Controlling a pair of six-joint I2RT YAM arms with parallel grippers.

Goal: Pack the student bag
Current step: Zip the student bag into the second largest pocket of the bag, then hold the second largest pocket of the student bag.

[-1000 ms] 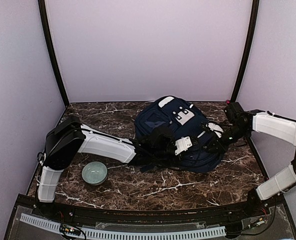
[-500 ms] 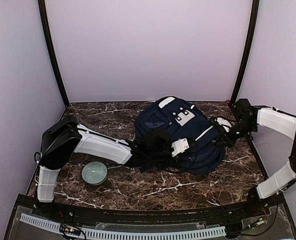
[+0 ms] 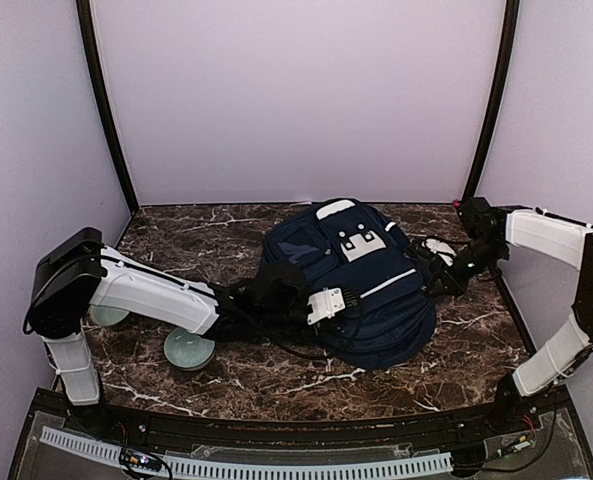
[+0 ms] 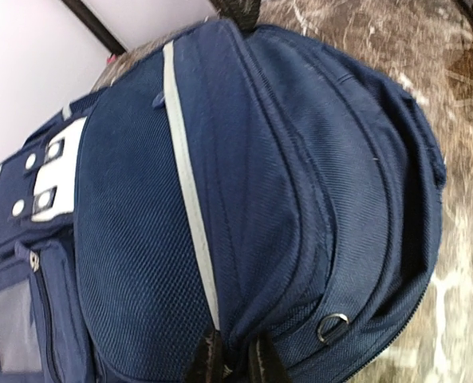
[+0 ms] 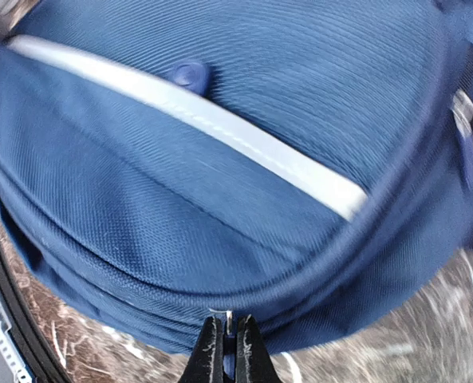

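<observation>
From above: the student bag (image 3: 361, 275) lies front-up on the dark marble surface (image 3: 276, 375), right of centre and towards the back wall. It sits between the two arms. The left arm (image 3: 156, 295) stretches low across the surface, and its wrist is right on the bag's near-left side. The right arm (image 3: 541, 232) comes in from the far right and dips to the bag's right edge. A pale green bowl (image 3: 189, 348) sits just in front of the left arm, well clear of the bag. A second pale round shape (image 3: 106, 318) peeks out behind that arm, too hidden to name.

Over to the left wrist: the student bag (image 4: 140, 239) fills the picture, navy mesh with a grey stripe (image 4: 190, 183) running down it. There's a light grey patch with studs (image 4: 49, 171) at the left and a metal ring (image 4: 332, 325) low on the side. The left jaws are nearly together at the bottom edge, with a fold of the bag's fabric pinched between the tips. Marble shows along the right.

Now the right wrist, a bit blurred: the student bag (image 5: 220, 223) again, bulging, with a pale stripe (image 5: 220, 132) slanting across it. The right jaws are tight together at the bag's lower seam, clamped there, with a small tab showing between the tips. Marble shows at the lower corners.
</observation>
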